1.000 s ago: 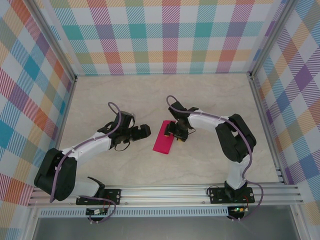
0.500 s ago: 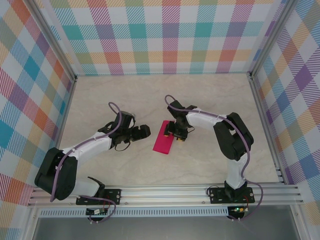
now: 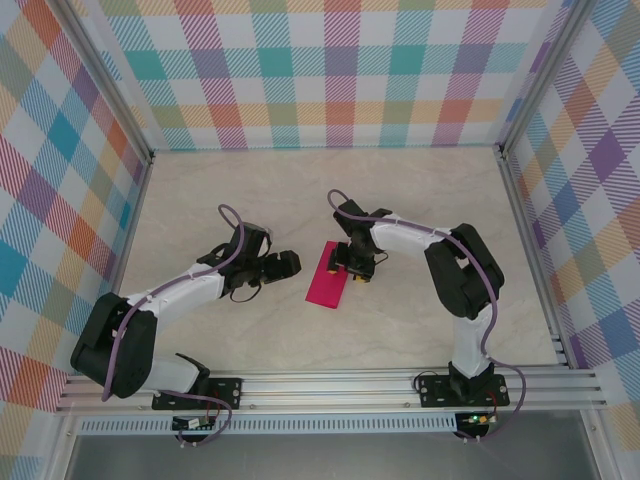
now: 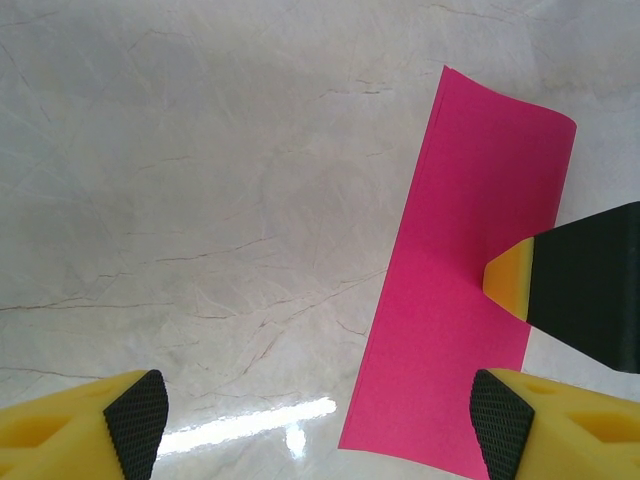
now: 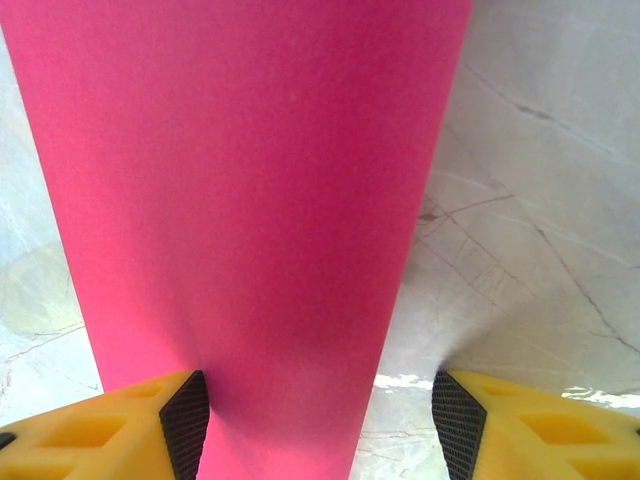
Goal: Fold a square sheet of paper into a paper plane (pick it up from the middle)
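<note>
One camera looked steeply down from high behind the near edge over the whole table (image 3: 250, 200), while the two wrist cameras hung close above its marble top, facing down and forward, and all three took in the same pink paper (image 3: 323, 290).

My right arm (image 3: 458, 268) has swung its elbow slightly leftward, closer in behind the right pincer (image 3: 348, 265); my left arm (image 3: 170, 295) has edged its shoulder a touch toward the left pincer (image 3: 285, 263).
</note>
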### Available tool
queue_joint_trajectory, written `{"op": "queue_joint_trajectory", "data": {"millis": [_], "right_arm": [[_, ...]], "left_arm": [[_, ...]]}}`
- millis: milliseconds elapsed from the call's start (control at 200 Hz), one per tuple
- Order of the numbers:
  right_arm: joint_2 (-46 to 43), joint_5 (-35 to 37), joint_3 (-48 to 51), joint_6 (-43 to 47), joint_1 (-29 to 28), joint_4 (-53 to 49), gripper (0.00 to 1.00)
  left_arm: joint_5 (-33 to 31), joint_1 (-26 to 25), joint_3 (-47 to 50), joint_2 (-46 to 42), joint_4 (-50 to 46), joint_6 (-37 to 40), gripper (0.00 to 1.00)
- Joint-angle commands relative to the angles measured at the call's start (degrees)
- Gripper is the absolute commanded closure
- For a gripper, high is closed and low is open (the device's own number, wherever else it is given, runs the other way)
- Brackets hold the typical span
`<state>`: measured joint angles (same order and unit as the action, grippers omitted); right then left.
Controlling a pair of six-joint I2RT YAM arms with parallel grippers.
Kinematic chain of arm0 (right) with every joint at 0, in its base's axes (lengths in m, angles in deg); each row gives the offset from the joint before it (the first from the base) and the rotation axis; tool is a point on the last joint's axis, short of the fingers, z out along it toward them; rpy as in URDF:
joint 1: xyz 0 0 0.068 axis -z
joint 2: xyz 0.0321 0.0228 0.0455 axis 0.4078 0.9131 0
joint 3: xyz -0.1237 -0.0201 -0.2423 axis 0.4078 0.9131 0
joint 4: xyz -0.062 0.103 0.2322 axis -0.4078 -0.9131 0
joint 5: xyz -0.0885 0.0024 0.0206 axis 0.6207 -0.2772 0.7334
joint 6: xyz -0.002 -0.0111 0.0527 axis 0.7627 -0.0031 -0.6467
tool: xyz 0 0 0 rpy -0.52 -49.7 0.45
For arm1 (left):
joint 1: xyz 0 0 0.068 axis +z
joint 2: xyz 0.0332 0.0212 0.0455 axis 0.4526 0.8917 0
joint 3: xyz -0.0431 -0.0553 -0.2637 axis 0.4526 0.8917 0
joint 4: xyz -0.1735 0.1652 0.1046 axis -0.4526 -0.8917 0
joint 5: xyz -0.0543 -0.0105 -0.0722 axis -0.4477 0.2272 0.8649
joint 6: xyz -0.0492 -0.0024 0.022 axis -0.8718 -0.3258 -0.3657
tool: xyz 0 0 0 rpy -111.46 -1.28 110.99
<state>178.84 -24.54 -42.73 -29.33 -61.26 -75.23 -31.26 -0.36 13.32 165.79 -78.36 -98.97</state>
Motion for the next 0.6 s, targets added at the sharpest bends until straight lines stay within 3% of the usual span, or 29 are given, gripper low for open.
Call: {"op": "queue_joint_trajectory", "data": {"millis": [0, 595], "right_arm": [[3.3, 0.6, -0.6, 1.8, -0.3, -1.9, 0.35], [3.6, -0.6, 0.1, 0.6, 0.0, -1.7, 0.37]], "left_arm": [[0.9, -0.4, -1.2, 0.5, 1.3, 0.9, 0.19], [1.5, -0.4, -2.8, 1.7, -0.6, 1.8, 0.22]]}}
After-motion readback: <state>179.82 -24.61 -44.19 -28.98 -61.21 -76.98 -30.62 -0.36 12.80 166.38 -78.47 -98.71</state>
